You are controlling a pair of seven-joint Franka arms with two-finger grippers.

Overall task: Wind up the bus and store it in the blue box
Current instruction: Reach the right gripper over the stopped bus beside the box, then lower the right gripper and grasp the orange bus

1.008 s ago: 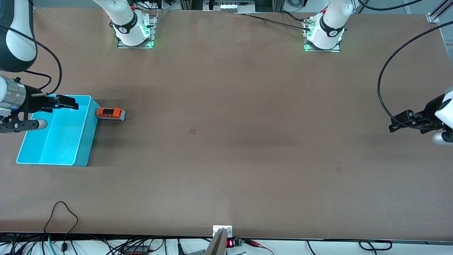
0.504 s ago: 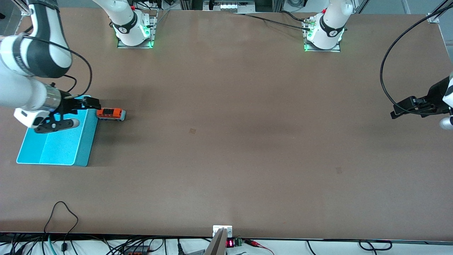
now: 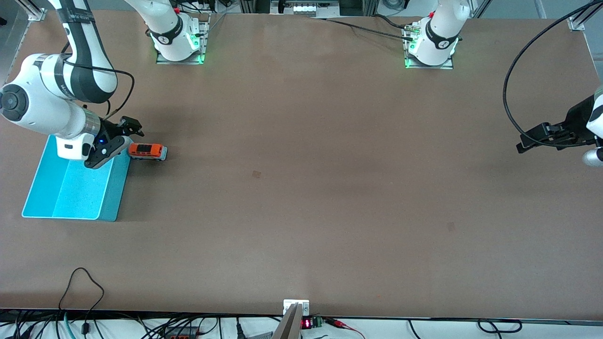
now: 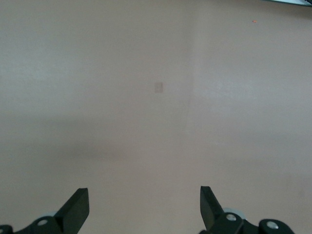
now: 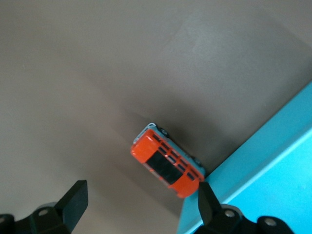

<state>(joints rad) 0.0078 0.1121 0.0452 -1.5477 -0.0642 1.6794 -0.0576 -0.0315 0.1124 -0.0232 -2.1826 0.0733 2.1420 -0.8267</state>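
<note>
The right gripper has swung off the blue box toward the bus, fingers spread, holding nothing. The bus stands on the table, apparently touching the box's outer wall. The left gripper waits spread over the table's left-arm edge.

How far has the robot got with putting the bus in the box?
Nothing is done yet: the bus sits on the table right beside the box, not in it. In hand: the right claw hovers open by the bus, over the box's edge, holding nothing. The left claw waits open at its own end of the table. Left: grab the bus, wind it up, and drop it in the box.
</note>
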